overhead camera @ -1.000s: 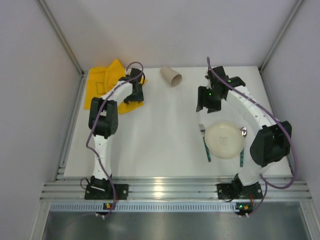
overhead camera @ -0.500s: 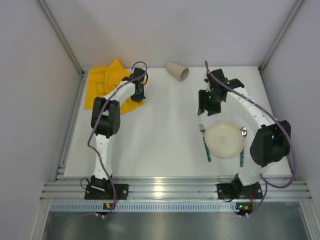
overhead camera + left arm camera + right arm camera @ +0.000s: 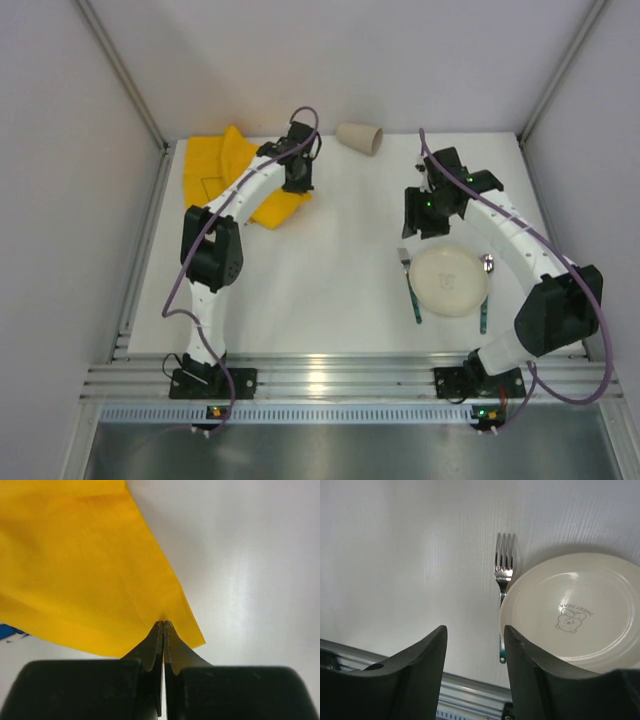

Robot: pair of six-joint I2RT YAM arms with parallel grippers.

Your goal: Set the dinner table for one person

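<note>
1 plate — txt reads "SWEET BEAR"

The cloth is golden yellow and the table matte white. The plate is cream with a small grey bear print. The cup is tan, the fork silver.

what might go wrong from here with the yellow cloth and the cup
The left jaws pinch only a thin edge near one corner of the yellow cloth mat, so it may slip free when pulled. The beige tapered cup lies on its side near that arm on the white tabletop; dragged cloth might roll it away. The mat is bunched, so it could land creased.
</note>
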